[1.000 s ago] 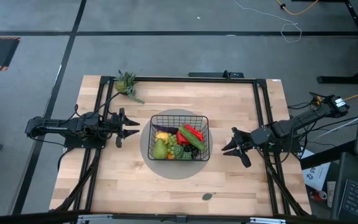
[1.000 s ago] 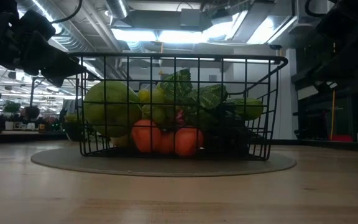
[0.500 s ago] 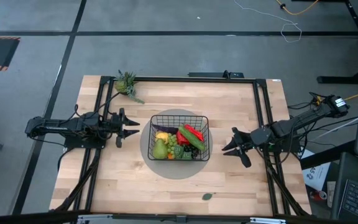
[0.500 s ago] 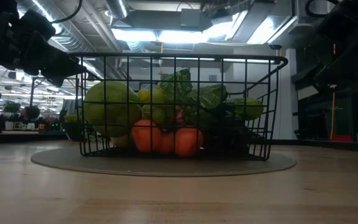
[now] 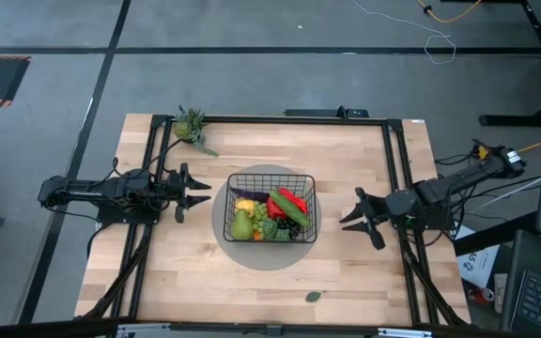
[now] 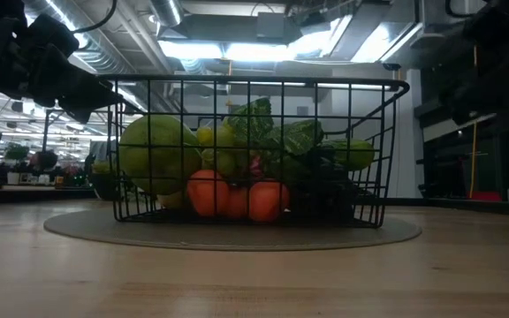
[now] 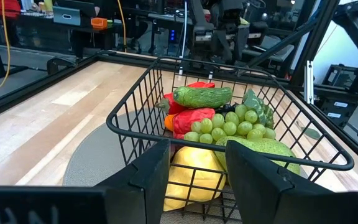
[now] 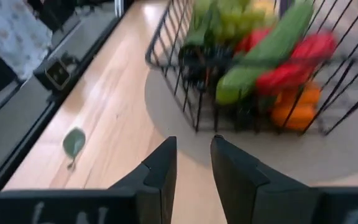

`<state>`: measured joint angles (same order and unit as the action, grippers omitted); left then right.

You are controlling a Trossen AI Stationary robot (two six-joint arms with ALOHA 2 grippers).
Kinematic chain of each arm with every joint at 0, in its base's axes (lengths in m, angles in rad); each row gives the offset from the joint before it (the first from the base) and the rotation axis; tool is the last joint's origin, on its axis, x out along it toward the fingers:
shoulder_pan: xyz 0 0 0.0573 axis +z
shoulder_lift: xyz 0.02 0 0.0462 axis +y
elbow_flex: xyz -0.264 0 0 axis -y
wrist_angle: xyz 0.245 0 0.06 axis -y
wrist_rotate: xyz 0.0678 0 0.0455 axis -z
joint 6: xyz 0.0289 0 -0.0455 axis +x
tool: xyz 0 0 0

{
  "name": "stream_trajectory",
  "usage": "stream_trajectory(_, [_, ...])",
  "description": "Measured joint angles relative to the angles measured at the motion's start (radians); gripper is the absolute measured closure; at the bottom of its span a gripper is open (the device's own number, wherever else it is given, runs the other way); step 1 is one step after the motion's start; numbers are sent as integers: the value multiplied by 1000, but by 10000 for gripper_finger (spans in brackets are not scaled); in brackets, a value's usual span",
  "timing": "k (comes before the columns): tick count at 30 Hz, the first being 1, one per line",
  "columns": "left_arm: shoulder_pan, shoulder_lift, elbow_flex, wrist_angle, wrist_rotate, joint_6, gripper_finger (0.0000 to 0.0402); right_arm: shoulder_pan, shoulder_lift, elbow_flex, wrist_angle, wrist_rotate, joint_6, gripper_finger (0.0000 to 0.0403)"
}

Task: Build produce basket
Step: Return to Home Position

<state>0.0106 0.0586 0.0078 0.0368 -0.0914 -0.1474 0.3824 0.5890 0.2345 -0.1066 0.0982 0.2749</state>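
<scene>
The left gripper hangs just off the left side of the basket; its fingers are partly open and carry nothing, and they touch nothing. The right gripper sits over bare desk, well apart from the basket's right side; its fingers are parted by a narrow gap and are likewise empty.

The basket stands at the middle of the desk on a round grey mat. From above, the load reads as a green pear at the near left corner, a yellow fruit behind it, red peppers towards the right, and a cucumber lying aslant across them. The left wrist view adds a bunch of green grapes heaped between the pear and the peppers. The low and right wrist views show the oranges plainly, resting on the basket floor beneath the greens.

Outside the basket, a small green leaf lies near the front edge of the desk, also caught in the right wrist view; a spiky green sprig lies at the far left corner.
</scene>
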Motion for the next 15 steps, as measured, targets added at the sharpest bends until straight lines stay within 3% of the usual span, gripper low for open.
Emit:
stream_trajectory(8, [0,0,0,0,0,0,250,0,-136,0,8,109,-131,302])
stream_trajectory(15, [0,0,0,0,0,0,250,-1,-186,0,16,118,-148,302])
